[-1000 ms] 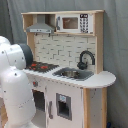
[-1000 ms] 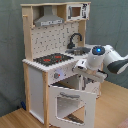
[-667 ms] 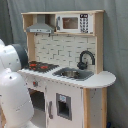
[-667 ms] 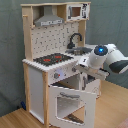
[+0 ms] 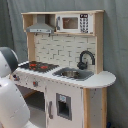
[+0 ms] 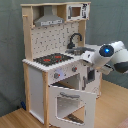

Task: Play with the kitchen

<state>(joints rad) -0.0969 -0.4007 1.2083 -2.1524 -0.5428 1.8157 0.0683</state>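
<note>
Beside the counter's front edge in the second exterior view, the gripper (image 6: 89,76) hangs below the white arm (image 6: 107,55); whether its claw stands apart or together cannot be told. It sits just at the second exterior view's right of the open oven door (image 6: 71,102), which is swung down and outward, its window showing. What lies inside the oven cavity is too dark to tell. The sink (image 5: 72,73) in the first exterior view holds nothing that can be made out. Compared with 1 second ago, the arm has drawn back toward the second exterior view's right and sits a little higher, while the door stays open.

The kitchen (image 5: 65,60) stands on a wooden floor against a grey curtain (image 5: 116,45) in both exterior views. It is white with light-wood sides, with a black-red stovetop (image 5: 36,65), a black faucet (image 5: 86,59), a grey hood (image 5: 41,26), a microwave (image 5: 73,22) on the upper shelf, and knobs (image 6: 65,73) under the counter.
</note>
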